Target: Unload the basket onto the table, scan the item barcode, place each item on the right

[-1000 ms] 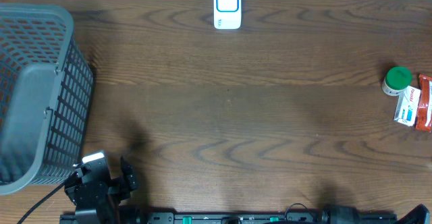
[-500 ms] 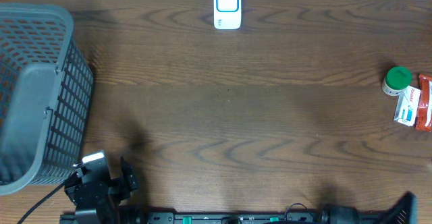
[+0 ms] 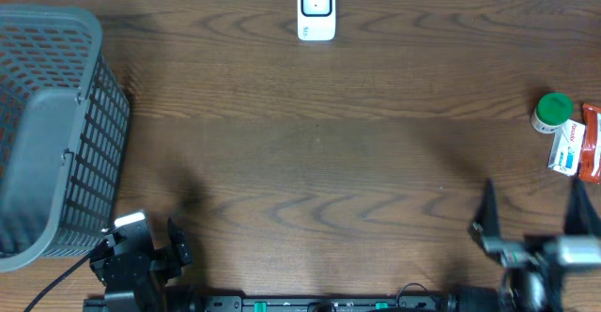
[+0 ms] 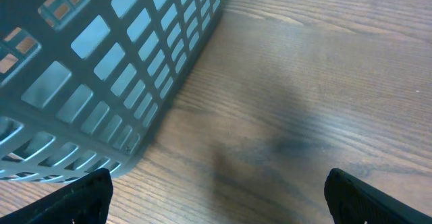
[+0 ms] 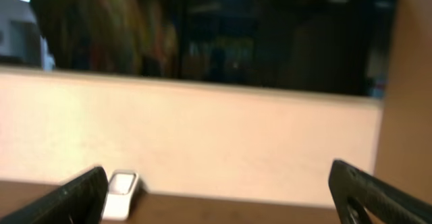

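A grey plastic lattice basket (image 3: 105,152) stood upright at the left end of the dark brown wood-grain bench (image 3: 310,162).

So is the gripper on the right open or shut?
Open: the right gripper has its two fingers wide apart in the overhead view, with nothing between them.

Mock shop checkout, staged indoors in lab or office room. Wood-grain table (image 3: 319,162) serves as counter. Grey plastic shopping basket (image 3: 56,124) at left edge. White barcode scanner (image 3: 316,9) upright at far edge. Packaged goods at right: green-capped jar (image 3: 551,112), blue-white box (image 3: 566,149), red packet (image 3: 591,143). Plain pale wall (image 5: 202,143) behind, dark glass pane (image 5: 270,35) above.
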Controlling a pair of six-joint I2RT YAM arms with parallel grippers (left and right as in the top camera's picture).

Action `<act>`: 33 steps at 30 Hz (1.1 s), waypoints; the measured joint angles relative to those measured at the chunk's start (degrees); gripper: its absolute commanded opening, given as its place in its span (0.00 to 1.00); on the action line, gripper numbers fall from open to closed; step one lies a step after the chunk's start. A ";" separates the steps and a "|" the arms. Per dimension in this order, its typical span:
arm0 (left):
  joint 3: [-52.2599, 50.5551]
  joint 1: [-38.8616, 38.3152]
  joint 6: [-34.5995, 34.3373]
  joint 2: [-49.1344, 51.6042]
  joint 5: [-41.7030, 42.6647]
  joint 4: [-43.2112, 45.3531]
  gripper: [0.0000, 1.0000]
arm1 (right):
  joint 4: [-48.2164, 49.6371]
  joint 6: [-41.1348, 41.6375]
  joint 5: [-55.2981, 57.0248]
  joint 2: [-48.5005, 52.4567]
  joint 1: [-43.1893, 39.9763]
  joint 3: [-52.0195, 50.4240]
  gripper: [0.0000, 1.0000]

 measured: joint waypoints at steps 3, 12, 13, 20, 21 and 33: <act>0.00 0.00 0.00 0.00 -0.02 0.00 0.98 | 12.13 -0.85 -2.86 0.09 0.00 -9.64 0.99; 0.00 0.00 0.00 -0.02 0.00 -0.02 0.99 | 28.65 -0.57 -5.73 0.07 0.00 -29.70 0.99; 0.00 0.00 0.00 0.00 0.00 0.00 0.98 | 28.24 -0.02 -5.31 0.07 0.00 -30.75 0.99; 0.00 0.00 0.00 -0.02 -0.02 -0.02 0.99 | 20.63 2.38 -0.68 -0.02 0.94 -31.85 0.99; 0.00 0.00 0.00 -0.02 -0.02 -0.02 0.98 | 19.45 2.51 -0.22 0.00 1.22 -31.85 0.99; 0.00 0.00 0.00 0.00 0.00 -0.02 0.98 | 10.45 4.35 2.14 0.00 1.53 -31.85 0.99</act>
